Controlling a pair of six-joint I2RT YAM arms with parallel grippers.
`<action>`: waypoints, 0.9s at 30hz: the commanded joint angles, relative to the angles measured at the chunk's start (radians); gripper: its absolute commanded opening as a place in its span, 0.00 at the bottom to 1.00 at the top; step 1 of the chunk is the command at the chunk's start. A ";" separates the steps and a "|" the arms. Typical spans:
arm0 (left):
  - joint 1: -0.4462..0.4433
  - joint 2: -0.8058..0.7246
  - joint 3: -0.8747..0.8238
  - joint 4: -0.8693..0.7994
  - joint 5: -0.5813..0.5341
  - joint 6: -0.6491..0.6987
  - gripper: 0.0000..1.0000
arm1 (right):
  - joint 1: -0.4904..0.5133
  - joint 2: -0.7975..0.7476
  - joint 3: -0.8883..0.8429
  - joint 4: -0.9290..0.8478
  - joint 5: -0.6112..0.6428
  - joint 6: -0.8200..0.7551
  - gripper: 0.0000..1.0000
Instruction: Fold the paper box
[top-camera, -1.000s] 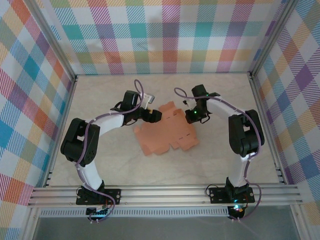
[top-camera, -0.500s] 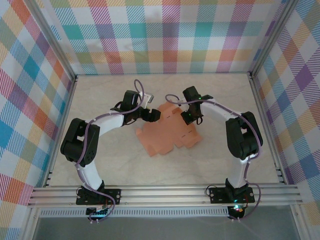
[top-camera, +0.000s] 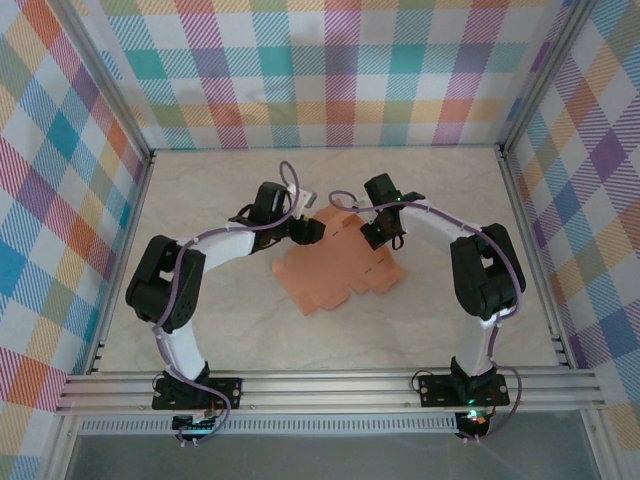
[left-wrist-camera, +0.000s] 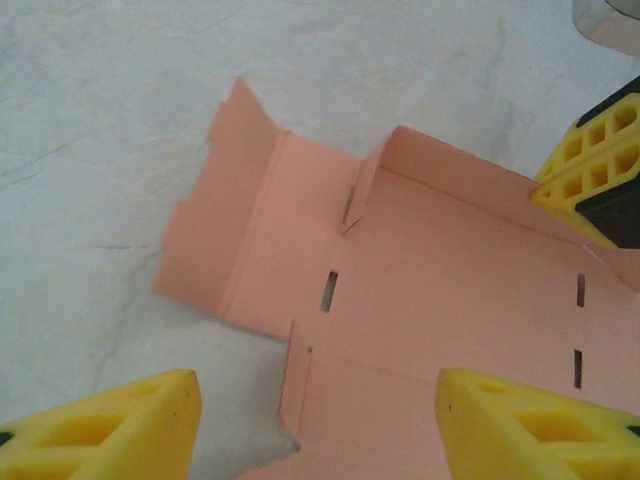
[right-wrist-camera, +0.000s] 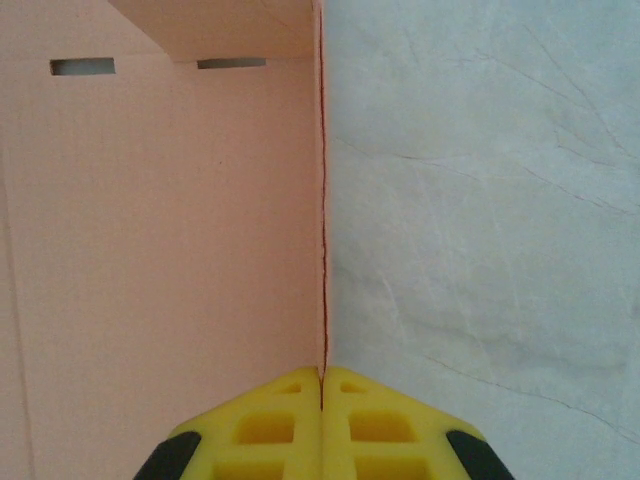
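The paper box (top-camera: 340, 268) is seen as a flat salmon-orange sheet, laid near the middle of the table (top-camera: 190, 190), slightly toward its far edge. An upturned flap on the sheet's right side is pinched between the clenched fingers of the right gripper (right-wrist-camera: 322, 376). The left gripper (left-wrist-camera: 315, 385) is held over the sheet's far-left part, its fingers spread apart and nothing gripped.

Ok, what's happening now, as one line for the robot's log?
paper box: mostly flat, one flap raised | left gripper: open, above the sheet | right gripper: shut on the card's edge | step: fold not finished
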 joint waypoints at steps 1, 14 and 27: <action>-0.039 0.046 0.067 -0.017 -0.061 0.089 0.56 | 0.003 -0.021 -0.007 0.010 -0.087 0.013 0.00; -0.103 0.239 0.315 -0.204 -0.086 0.183 0.35 | -0.010 -0.016 -0.011 -0.004 -0.206 0.026 0.00; -0.103 0.285 0.342 -0.217 -0.094 0.185 0.18 | -0.013 0.000 0.008 -0.023 -0.245 0.028 0.00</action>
